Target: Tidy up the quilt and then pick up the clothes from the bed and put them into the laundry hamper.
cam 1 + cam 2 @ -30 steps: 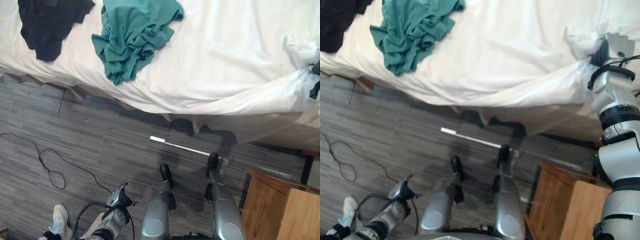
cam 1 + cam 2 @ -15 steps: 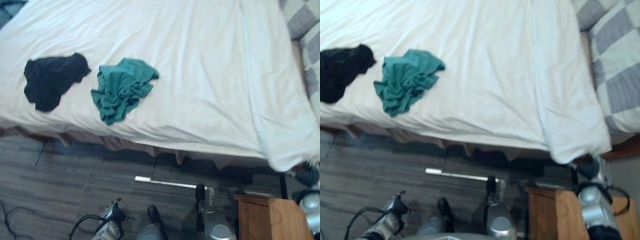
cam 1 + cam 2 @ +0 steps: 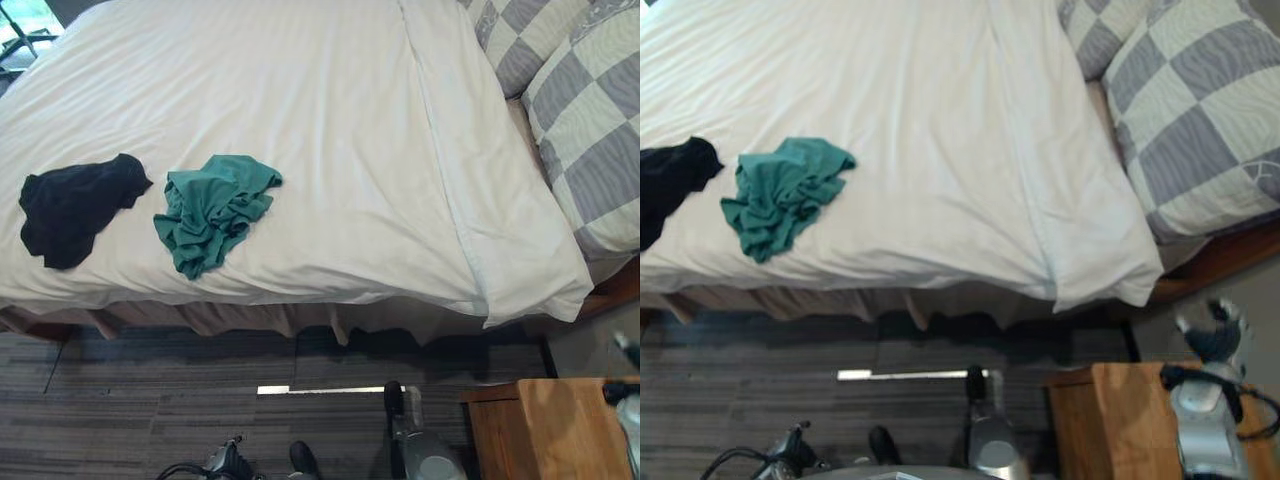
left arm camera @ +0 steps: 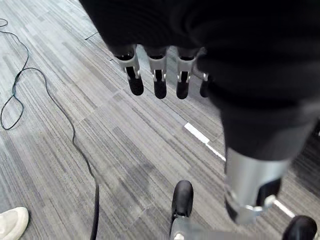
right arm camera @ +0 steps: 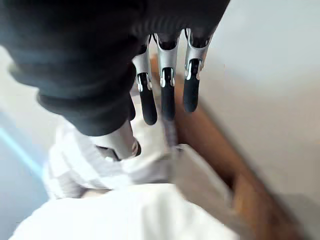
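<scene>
white quilt (image 3: 300, 130), teal garment (image 3: 210, 208), black garment (image 3: 70, 205), grey-and-white checked pillows (image 3: 590, 130), brown wooden nightstand (image 3: 545, 430)

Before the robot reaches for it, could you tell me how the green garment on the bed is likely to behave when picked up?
The green garment lies crumpled in soft folds on the white quilt, so it will probably be floppy and drape from the hand. It looks thin, so likely light. Bunched loosely, parts may trail or unfold when lifted.

The quilt (image 3: 330, 150) covers the bed across the upper frame, with two garments (image 3: 212, 208) (image 3: 70, 204) lying side by side on its left part. Pillows (image 3: 580, 130) sit in the upper right, and a wooden nightstand (image 3: 540, 430) stands on the floor in the lower right corner.
</scene>
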